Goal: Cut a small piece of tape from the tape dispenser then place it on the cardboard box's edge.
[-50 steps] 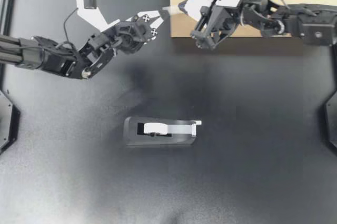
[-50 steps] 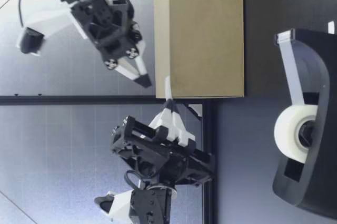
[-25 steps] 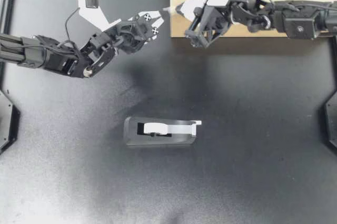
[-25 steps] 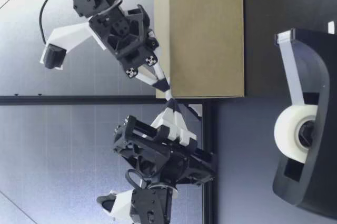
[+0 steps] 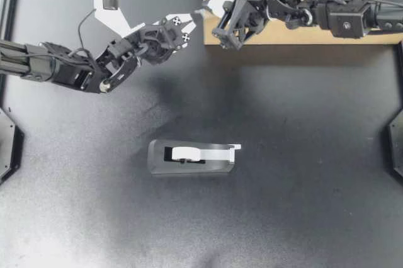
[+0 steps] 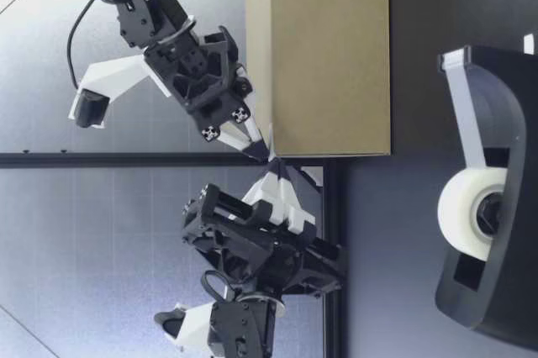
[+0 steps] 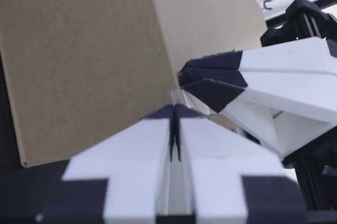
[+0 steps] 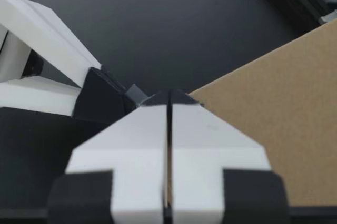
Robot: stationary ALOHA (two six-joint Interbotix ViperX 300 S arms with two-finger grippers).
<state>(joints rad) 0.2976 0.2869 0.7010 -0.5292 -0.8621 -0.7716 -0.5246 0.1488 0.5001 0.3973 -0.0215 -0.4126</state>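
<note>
My left gripper (image 5: 192, 21) is shut on a small clear tape piece (image 5: 201, 12) beside the corner of the cardboard box (image 5: 302, 34). My right gripper (image 5: 208, 11) is shut, and its tip touches the free end of the tape at the box's edge. In the low view both tips, right (image 6: 261, 153) and left (image 6: 276, 170), meet at the box's (image 6: 328, 55) lower left corner. The left wrist view shows the tape piece (image 7: 183, 100) rising from my shut left gripper (image 7: 174, 111) toward the right gripper's dark fingertips (image 7: 210, 79). The black tape dispenser (image 5: 192, 156) stands mid-table.
The box lies along the table's far edge at the right. The dispenser (image 6: 492, 207) with its white roll stands close to the low camera, well apart from both arms. Black frame rails run along the table's sides.
My right gripper has travelled left along the box's edge until its shut tip meets the tape held by my left gripper. The left gripper has barely moved.
</note>
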